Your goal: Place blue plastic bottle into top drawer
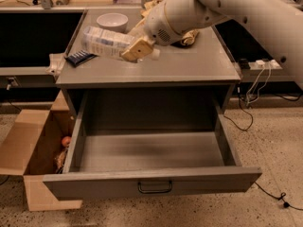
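The blue plastic bottle (pixel 104 42) is a clear bottle with a pale label. It lies on its side in the air just above the left part of the grey cabinet top (pixel 189 65). My gripper (pixel 137 48) is shut on its right end, with tan fingers (pixel 134 49) around it. The top drawer (pixel 151 162) is pulled fully open below, grey and bare inside, with a black wire handle (pixel 155 188) on its front panel.
A white bowl (pixel 112 21) stands at the back left of the top. A dark blue snack bar (pixel 79 57) lies at the left edge. A tan object (pixel 190 36) sits behind my arm. An open cardboard box (pixel 38 150) stands on the floor left of the drawer. Cables (pixel 255 86) hang at the right.
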Robot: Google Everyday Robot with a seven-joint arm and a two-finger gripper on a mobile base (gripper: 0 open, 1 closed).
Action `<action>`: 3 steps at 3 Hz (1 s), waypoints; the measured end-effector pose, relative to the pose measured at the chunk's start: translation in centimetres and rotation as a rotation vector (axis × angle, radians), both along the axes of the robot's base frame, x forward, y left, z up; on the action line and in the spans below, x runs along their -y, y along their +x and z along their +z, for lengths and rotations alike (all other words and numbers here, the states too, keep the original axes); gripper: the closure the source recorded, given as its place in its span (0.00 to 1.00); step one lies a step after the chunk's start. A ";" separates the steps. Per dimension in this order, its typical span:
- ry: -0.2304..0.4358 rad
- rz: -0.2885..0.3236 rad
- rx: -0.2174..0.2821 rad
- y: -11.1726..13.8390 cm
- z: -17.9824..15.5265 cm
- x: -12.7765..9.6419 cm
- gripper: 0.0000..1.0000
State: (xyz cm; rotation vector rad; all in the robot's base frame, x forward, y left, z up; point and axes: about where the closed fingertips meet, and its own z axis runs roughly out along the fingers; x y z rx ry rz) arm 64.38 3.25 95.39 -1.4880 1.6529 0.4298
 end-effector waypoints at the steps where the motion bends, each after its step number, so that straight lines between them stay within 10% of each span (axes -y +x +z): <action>1: -0.012 0.035 -0.020 -0.7 -0.9 -0.2 1.00; 3: -0.068 -0.008 -0.106 -7.5 -6.5 4.0 1.00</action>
